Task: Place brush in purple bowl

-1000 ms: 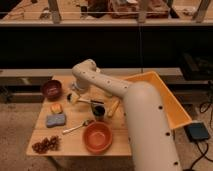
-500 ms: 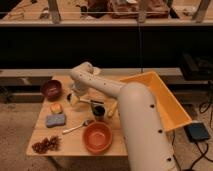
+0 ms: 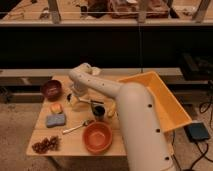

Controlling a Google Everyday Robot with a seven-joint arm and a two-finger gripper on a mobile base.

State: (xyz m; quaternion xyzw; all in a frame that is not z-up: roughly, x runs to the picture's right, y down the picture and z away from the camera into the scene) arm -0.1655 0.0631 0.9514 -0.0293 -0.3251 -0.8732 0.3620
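Hand [image 3: 75,98] low over surface [image 3: 70,143], left of frame centre, just right of purple bowl [image 3: 51,89]; open or closed, cannot tell. Brush [image 3: 93,102] at hand, dark handle pointing right, outside bowl.

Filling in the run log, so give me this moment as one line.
gripper: low over table centre, at brush | brush: not in purple bowl | purple bowl: far left corner of table | hold on brush: cannot tell

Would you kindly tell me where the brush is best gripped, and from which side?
Probably mid-handle, from above, closing across it: the brush is thin and seems to lie flat on the table, so a side approach offers little. The hand is at its end nearer the purple bowl.
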